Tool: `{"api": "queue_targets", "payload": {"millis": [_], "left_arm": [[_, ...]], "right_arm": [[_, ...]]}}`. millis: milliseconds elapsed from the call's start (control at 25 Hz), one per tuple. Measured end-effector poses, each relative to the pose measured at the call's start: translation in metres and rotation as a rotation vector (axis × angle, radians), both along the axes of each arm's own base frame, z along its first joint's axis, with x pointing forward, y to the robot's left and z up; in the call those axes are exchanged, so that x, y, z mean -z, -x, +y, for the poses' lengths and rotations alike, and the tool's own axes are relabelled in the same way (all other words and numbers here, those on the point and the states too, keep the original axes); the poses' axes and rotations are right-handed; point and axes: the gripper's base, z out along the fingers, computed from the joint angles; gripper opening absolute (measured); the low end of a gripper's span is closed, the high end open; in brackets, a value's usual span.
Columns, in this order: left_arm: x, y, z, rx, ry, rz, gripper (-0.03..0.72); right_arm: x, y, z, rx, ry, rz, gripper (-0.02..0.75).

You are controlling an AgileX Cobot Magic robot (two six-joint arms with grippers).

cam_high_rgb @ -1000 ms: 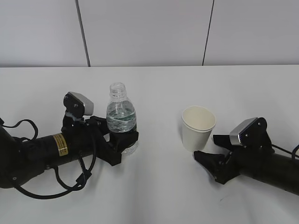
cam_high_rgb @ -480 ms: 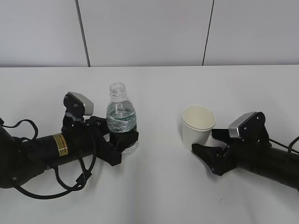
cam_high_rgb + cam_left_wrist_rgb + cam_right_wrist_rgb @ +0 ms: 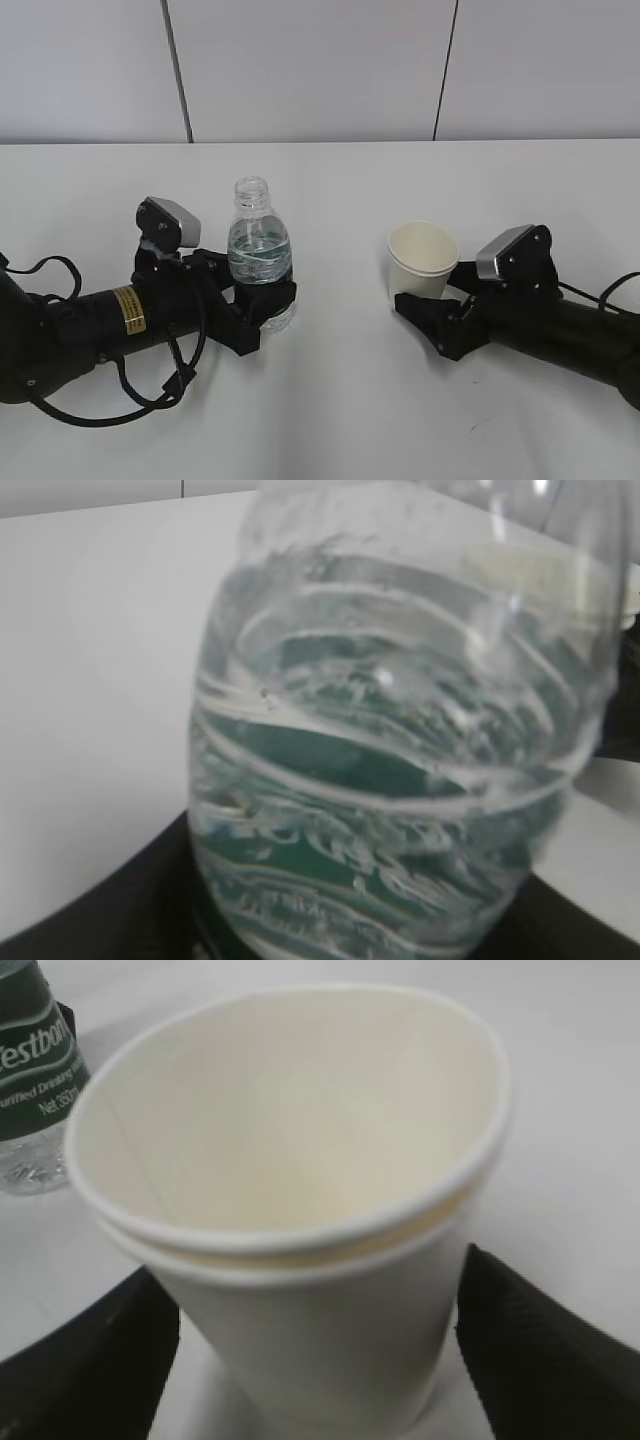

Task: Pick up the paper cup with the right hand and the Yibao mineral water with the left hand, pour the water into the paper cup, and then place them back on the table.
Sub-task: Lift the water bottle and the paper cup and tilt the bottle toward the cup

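The bottle stands upright on the white table, left of the cup and well apart from it. It has no cap, and its neck rises clear above the black fingers around it. The left hand lies low along the table, reaching in from the bottle's left, with a yellow band on its forearm and a grey-white block on top. Its jaws are closed on the bottle's lower body at the dark green label. In the left wrist view the bottle fills nearly the whole picture: ribbed clear plastic, green label showing through, and water inside reaching up to about the shoulder.

The cup stands upright on the table. It is cream-white with a rolled rim, and in the right wrist view a second rim line just under the top one shows on it. Its inside looks dry. The right hand reaches in low from the cup's right. Its jaws stand wide, one black finger on each side of the cup's lower half, just beside the wall. Whether either finger touches the paper cannot be told.
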Motion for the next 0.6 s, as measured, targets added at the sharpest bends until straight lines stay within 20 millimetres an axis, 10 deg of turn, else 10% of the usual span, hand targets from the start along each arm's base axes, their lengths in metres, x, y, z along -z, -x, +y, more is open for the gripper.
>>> {"api": "queue_targets", "payload": {"millis": [600], "left_arm": [[0.0,0.0,0.0,0.0,0.0,0.0,0.424]], "right_arm": [[0.009,-0.015,0.012,-0.01,-0.005,-0.018,0.627]]}}
